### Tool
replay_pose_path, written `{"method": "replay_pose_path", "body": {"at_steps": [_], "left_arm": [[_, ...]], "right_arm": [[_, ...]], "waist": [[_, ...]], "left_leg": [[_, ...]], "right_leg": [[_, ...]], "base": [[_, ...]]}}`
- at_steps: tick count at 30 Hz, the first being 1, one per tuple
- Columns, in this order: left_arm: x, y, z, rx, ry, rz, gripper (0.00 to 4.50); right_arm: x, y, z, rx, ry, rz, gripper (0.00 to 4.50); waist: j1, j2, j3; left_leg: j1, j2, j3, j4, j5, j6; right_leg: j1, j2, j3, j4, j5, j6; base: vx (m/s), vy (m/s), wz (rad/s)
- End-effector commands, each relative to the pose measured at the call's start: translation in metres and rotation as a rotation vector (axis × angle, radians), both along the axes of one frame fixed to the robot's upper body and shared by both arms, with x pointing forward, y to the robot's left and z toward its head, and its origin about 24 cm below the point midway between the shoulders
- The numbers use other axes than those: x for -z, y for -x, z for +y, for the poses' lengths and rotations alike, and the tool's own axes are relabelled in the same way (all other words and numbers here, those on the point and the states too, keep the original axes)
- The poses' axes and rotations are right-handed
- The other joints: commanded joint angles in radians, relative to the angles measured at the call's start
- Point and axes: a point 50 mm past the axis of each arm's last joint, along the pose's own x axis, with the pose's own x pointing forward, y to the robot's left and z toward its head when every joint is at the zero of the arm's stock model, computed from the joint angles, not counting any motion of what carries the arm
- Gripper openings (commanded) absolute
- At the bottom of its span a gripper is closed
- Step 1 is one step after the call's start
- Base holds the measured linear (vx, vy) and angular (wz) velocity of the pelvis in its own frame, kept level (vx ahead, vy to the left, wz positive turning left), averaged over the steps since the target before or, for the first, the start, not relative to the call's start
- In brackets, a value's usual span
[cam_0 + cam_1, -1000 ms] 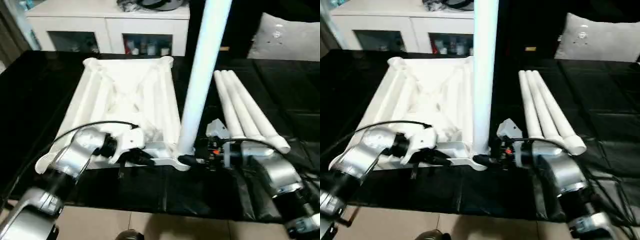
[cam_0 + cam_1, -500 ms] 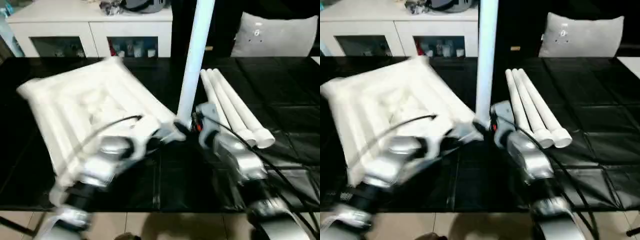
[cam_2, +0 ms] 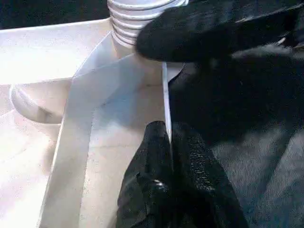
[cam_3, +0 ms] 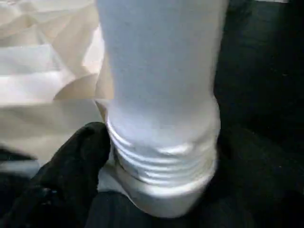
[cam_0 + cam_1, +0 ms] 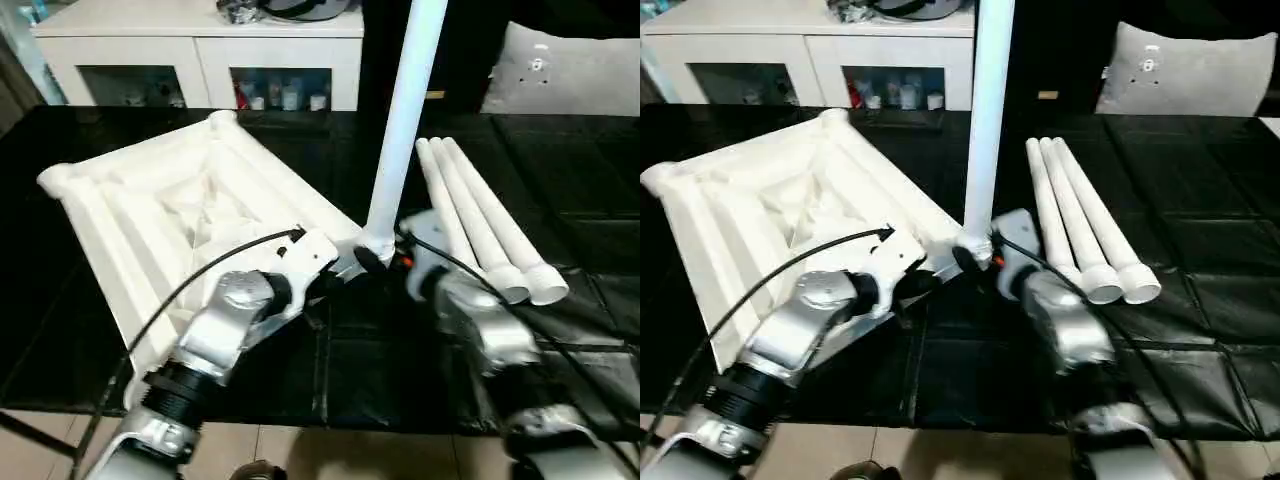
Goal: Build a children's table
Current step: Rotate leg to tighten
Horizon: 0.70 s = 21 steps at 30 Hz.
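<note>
Left gripper (image 3: 167, 156) clenched on thin edge of table top (image 5: 180, 215), lying ribbed side up, left. Right gripper (image 5: 375, 258) at base of upright leg (image 5: 405, 120); grip unclear. Three legs (image 5: 480, 215) lie right.

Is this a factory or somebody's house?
More like a room in a house or a test room made to look like one, though I can't be sure. There's a white cabinet with glass doors, a grey pillow, and a work surface under a black cover.
</note>
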Motion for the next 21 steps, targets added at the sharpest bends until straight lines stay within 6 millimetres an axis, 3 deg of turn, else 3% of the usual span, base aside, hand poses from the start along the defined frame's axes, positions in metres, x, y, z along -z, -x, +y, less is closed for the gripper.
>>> {"method": "replay_pose_path", "body": {"at_steps": [1,6,10,18,21], "left_arm": [[-0.013,-0.005,0.005,0.071,0.006,-0.063,0.00],[-0.007,0.000,0.020,0.221,-0.045,-0.035,0.00],[-0.006,0.006,0.027,0.335,-0.066,-0.016,0.00],[-0.004,0.016,0.040,0.581,-0.123,0.045,0.00],[-0.005,0.017,0.041,0.612,-0.126,0.050,0.00]], "right_arm": [[-0.012,0.003,-0.010,-0.089,-0.012,-0.061,4.41],[-0.022,0.013,-0.027,-0.286,0.071,-0.074,4.47],[-0.027,0.019,-0.031,-0.394,0.085,-0.062,4.47],[-0.028,0.029,-0.029,-0.604,0.124,-0.019,4.47],[-0.024,0.033,-0.024,-0.669,0.126,0.011,4.10]], "waist": [[0.002,-0.002,-0.072],[0.004,0.001,-0.072],[0.004,0.006,-0.070],[0.022,0.008,-0.072],[0.023,0.004,-0.073]], "left_leg": [[0.020,0.075,-0.033,-0.062,-0.144,0.069],[0.018,0.075,-0.034,-0.060,-0.141,0.087],[0.021,0.078,-0.033,-0.061,-0.168,0.083],[0.025,0.083,-0.031,-0.063,-0.179,0.075],[0.025,0.084,-0.031,-0.063,-0.179,0.071]], "right_leg": [[0.047,-0.096,0.049,-0.073,0.004,-0.230],[0.049,-0.095,0.047,-0.072,0.018,-0.230],[0.045,-0.095,0.044,-0.074,-0.015,-0.253],[0.040,-0.095,0.044,-0.068,-0.018,-0.260],[0.040,-0.097,0.045,-0.066,-0.011,-0.265]], "base": [[0.000,0.000,0.00],[0.000,0.000,0.00],[0.000,0.000,0.00],[0.000,0.000,0.00],[0.000,0.000,0.00]]}}
